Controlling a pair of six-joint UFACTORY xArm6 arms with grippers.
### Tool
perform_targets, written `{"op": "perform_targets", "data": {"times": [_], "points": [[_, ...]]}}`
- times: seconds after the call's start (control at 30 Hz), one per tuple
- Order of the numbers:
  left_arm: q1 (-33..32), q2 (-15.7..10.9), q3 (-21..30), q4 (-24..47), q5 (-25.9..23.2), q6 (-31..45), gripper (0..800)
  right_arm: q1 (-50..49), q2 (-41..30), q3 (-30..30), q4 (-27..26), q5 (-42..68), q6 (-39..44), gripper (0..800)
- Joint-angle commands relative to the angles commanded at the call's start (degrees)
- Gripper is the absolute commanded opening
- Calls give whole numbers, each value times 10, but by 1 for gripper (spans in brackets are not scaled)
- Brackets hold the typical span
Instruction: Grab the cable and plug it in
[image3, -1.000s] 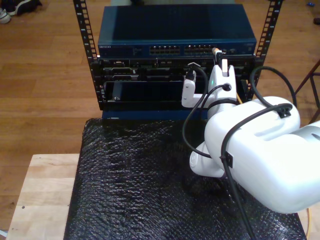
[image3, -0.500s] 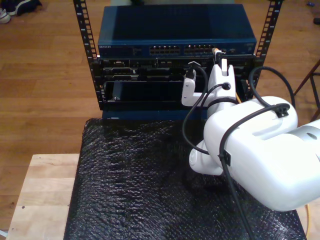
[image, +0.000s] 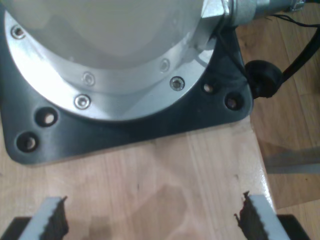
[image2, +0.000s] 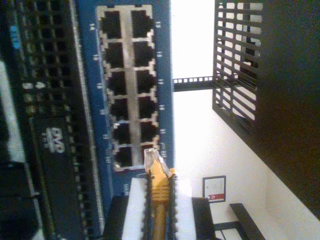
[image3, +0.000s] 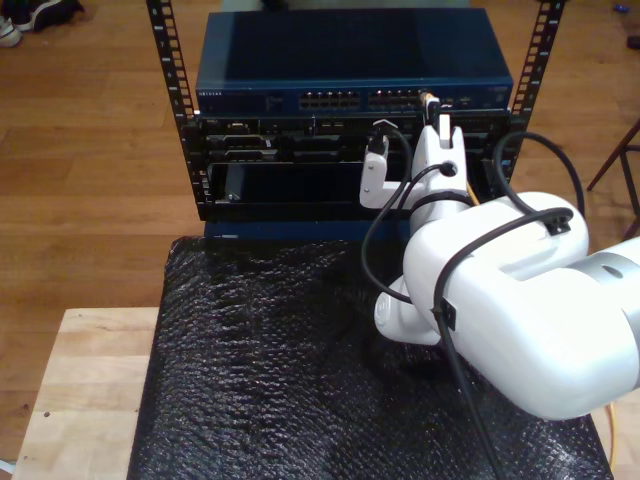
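Clamped between the ribbed white pads (image2: 134, 210) of my second gripper (image2: 159, 210) is the cable (image2: 159, 200), its yellow-orange boot held fast and its small clear plastic plug (image2: 151, 159) jutting past the fingertips. The plug tip is seen at the mouth of a port in the end pair of the port block (image2: 126, 85), a double row of square sockets framed in pale metal; whether the plug is seated cannot be told. The block is set in the glossy blue face of the network switch (image2: 87, 75). Beside the switch, a black perforated panel (image2: 45, 75) with rectangular openings is visible.

In the exterior view, the second gripper (image3: 437, 108) is seen reaching to the switch (image3: 350, 60), a flat blue box mounted in a black rack (image3: 180, 100) with punched upright rails. The smooth white arm (image3: 500, 300) is looped with thick black hoses. Below it lies a crinkled black mat (image3: 260, 370) over a pale wooden table (image3: 80, 390).

My first gripper (image: 150, 220) is held wide apart, gripping nothing; its toothed pads (image: 52, 217) hang over pale wood beside a round metal base (image: 100, 55) bolted to a black plate (image: 125, 130).
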Motion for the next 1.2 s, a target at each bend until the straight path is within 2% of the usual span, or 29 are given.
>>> {"op": "perform_targets", "data": {"times": [1.2], "points": [[-1, 0, 0, 0, 0, 0, 800, 1, 9, -9, 1, -9, -2, 0]]}}
